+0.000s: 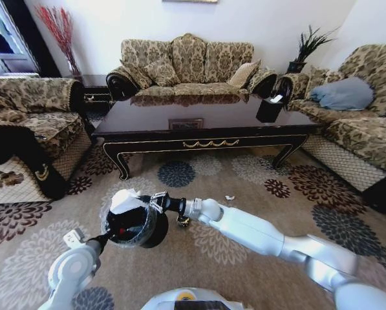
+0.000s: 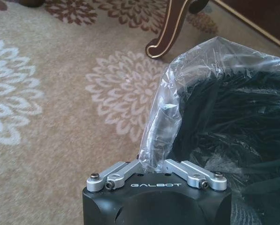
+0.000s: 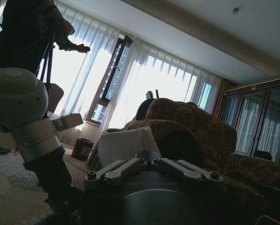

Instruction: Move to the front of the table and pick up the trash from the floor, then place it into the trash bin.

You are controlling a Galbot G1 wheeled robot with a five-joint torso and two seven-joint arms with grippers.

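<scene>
My left gripper [image 1: 104, 241] holds the trash bin [image 1: 141, 227], a black round bin lined with a clear bag, off the carpet. Seen from the left wrist, that gripper [image 2: 153, 161] is shut on the bag-covered rim [image 2: 161, 122]. My right gripper [image 1: 137, 202] reaches over the bin's mouth, shut on a piece of trash, crumpled white paper [image 1: 123, 200]. The right wrist view has the paper [image 3: 128, 144] between the fingers of this gripper [image 3: 147, 158]. Something red [image 1: 118, 230] lies inside the bin. A tiny white scrap [image 1: 229, 197] and a small dark lump [image 1: 183, 221] lie on the carpet before the table [image 1: 199, 143].
Sofas flank the carpet at left [image 1: 24, 129], right [image 1: 361, 123] and behind the table [image 1: 186, 64]. A black tissue box [image 1: 269, 108] stands on the tabletop. A curved table leg [image 2: 170, 28] is close to the bin. Open carpet lies to my right front.
</scene>
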